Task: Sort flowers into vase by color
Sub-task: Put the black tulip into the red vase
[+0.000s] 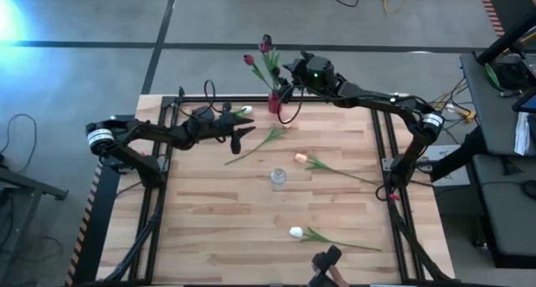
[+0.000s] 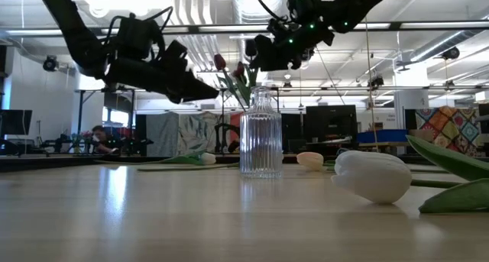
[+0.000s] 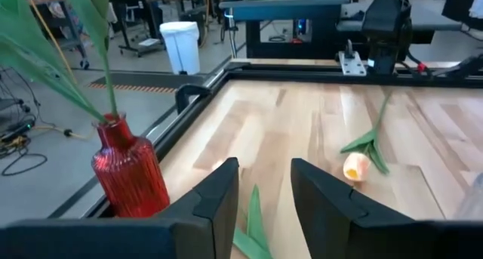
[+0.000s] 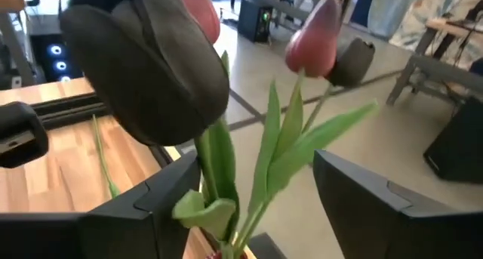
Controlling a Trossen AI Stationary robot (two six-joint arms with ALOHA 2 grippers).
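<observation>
Between the spread fingers of the right gripper (image 4: 241, 206) stand the green stems of the maroon tulips (image 1: 258, 54), which rise from the red vase (image 1: 275, 102) at the far edge of the table (image 1: 209, 228). The jaws sit wide on either side of the stems without pressing on them, and the two dark heads lean out beyond the fingertips. Well below that gripper, toward the table's middle, the clear glass vase (image 1: 278, 179) stands upright with nothing in it. A peach tulip (image 1: 302, 158) lies flat just beside the clear vase, its stem running toward the right arm's base. A white tulip (image 1: 296, 233) lies nearer the front edge. Just ahead of the left gripper (image 1: 237, 135), whose jaws are parted and hold nothing, another flower (image 1: 264, 141) lies on the wood, its leaf showing between the fingers in the left wrist view. One more white tulip (image 1: 243, 111) lies close beside that gripper, toward the far edge.
</observation>
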